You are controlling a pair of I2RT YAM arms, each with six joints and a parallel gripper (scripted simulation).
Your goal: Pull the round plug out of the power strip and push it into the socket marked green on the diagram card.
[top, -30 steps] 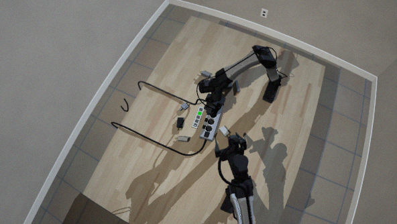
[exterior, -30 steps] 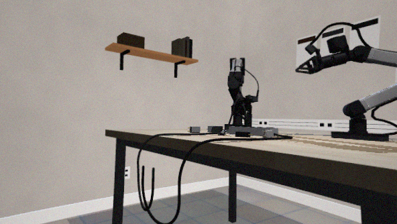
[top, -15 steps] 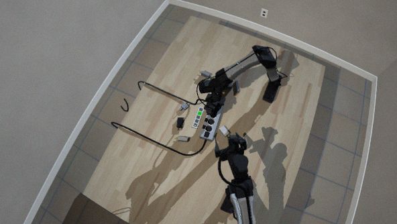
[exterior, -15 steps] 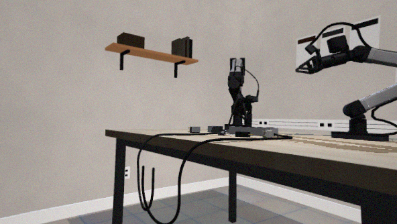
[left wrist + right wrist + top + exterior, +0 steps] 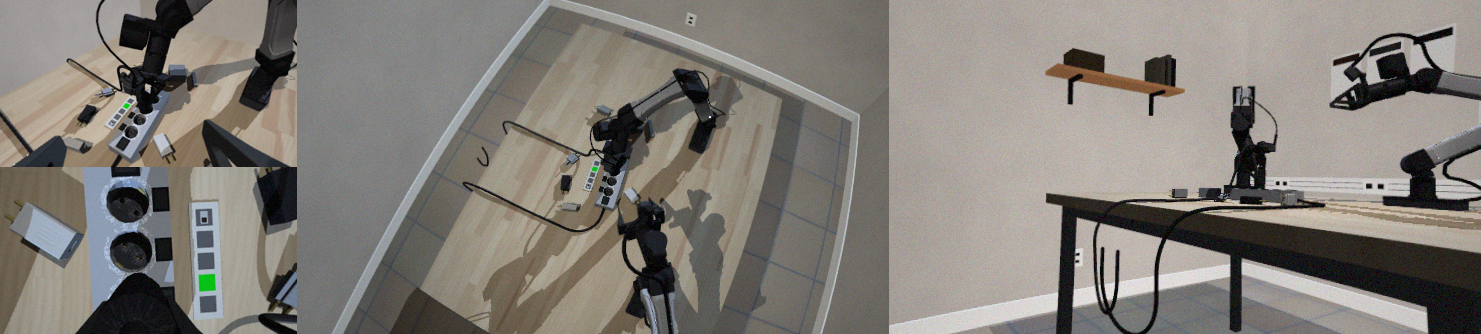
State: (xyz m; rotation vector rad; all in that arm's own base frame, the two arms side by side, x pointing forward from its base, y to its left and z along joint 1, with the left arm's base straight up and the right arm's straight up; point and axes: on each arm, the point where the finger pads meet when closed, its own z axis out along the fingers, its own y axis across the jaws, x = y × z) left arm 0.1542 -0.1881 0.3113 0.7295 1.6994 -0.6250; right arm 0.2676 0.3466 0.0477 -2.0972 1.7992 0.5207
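The power strip [image 5: 602,204] [image 5: 163,108] [image 5: 93,219] lies on the table. Two empty sockets nearest its switch end show in the right wrist view. The diagram card [image 5: 587,188] [image 5: 109,125] [image 5: 219,253] lies beside it, its fourth square green. My right gripper [image 5: 613,171] [image 5: 143,103] is shut on the black round plug [image 5: 138,303], upright over the third socket from the switch end, level with the green square. How deep the plug sits is hidden. My left gripper [image 5: 641,206] [image 5: 134,133] is open and empty, above the table off the strip's switch end.
A white adapter [image 5: 632,195] [image 5: 163,145] [image 5: 46,234] lies close beside the strip. A black adapter [image 5: 566,183] [image 5: 87,114], a grey adapter [image 5: 570,206] and a small grey plug [image 5: 572,159] lie beyond the card. Black cables [image 5: 532,213] run over the table edge.
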